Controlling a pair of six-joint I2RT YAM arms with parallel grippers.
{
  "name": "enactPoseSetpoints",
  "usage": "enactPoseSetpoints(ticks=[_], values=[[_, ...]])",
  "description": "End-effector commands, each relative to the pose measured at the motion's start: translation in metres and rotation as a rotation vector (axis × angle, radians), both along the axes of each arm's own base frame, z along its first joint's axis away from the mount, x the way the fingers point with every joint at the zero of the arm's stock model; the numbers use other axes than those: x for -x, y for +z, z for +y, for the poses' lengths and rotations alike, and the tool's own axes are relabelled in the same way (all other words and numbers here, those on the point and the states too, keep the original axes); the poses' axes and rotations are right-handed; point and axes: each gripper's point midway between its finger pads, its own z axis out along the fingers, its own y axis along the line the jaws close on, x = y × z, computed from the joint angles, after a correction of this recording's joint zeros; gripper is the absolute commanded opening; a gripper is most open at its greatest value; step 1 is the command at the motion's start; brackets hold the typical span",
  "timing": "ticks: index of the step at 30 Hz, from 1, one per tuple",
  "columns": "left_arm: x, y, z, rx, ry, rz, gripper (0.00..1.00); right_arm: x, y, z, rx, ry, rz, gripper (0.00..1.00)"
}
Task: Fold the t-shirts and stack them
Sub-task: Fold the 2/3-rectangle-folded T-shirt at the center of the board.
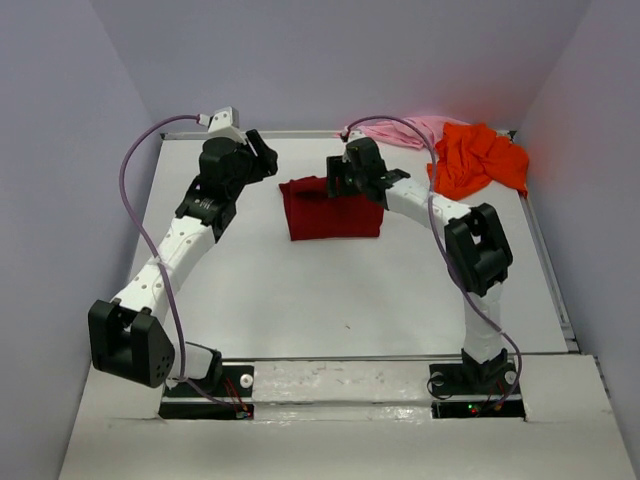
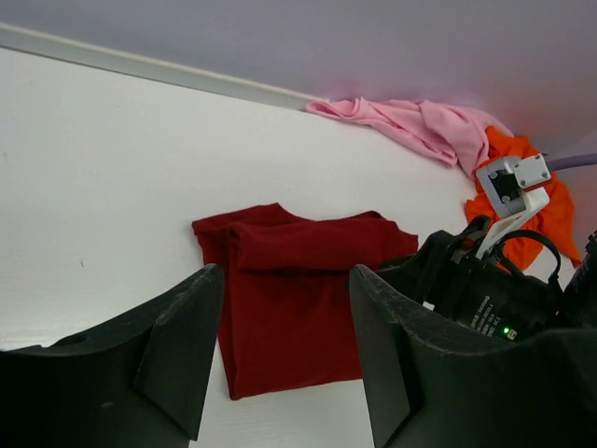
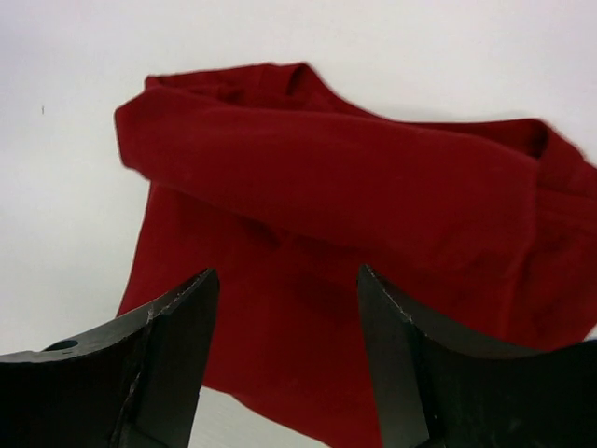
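Left wrist: right gripper (image 2: 437,268) lettering illegible.

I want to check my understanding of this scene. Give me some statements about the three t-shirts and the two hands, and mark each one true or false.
1. The dark red t-shirt lies folded on the table. True.
2. The orange t-shirt is stacked on the dark red one. False: it lies crumpled in the far right corner, apart from it.
3. The left hand is shut on the dark red t-shirt. False: it is open and holds nothing.
4. The pink t-shirt lies at the far edge, next to the orange one. True.
5. The right hand is open above the dark red t-shirt. True.
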Motion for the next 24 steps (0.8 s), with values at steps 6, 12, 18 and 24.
enactPoseSetpoints(ticks=[6, 12, 18, 24], values=[[-0.001, 0.016, 0.015, 0.006, 0.023, -0.058, 0.66, 0.013, -0.015, 0.053, -0.009, 0.075, 0.028, 0.66], [0.000, 0.018, 0.015, 0.007, 0.019, -0.066, 0.66, 0.000, -0.035, 0.050, 0.045, 0.041, 0.029, 0.66], [0.000, 0.015, 0.016, 0.001, 0.023, -0.063, 0.66, -0.023, -0.034, 0.045, 0.060, 0.006, 0.009, 0.66], [-0.002, 0.012, 0.015, -0.001, 0.018, -0.055, 0.66, -0.054, -0.024, 0.035, 0.072, -0.020, -0.011, 0.66]])
